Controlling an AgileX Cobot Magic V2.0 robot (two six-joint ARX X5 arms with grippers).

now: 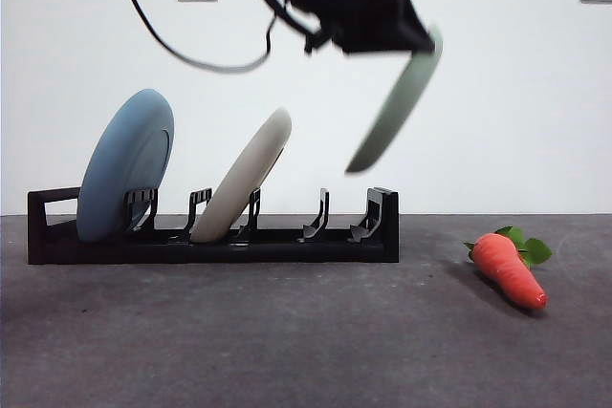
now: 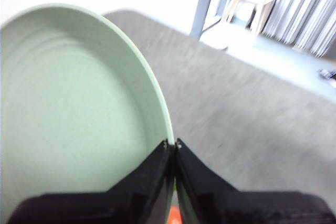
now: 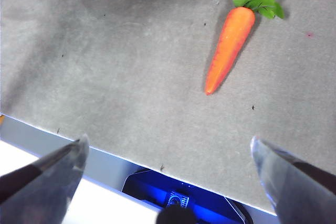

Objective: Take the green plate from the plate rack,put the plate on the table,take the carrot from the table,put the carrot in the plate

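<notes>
In the front view the left tool (image 1: 413, 40) hangs at the upper middle of the frame, clamped on the rim of the green plate (image 1: 397, 107), which is tilted in the air above the right end of the plate rack (image 1: 210, 241) and clear of it. The left wrist view shows the 2 jaws of that tool pinched together on the plate's edge (image 2: 79, 108), with the grey desk (image 2: 252, 119) beyond. In the rack, at the lower left of the front view, a blue plate (image 1: 124, 164) leans near the loop end and a cream plate (image 1: 244, 174) leans further right. The carrot (image 1: 509, 269) lies on the desk (image 1: 287, 341) at the lower right, well apart from the rack. In the right wrist view the right tool (image 3: 168, 158) stands wide open over the desk's near edge, the carrot (image 3: 231, 48) at the upper right of that frame
</notes>
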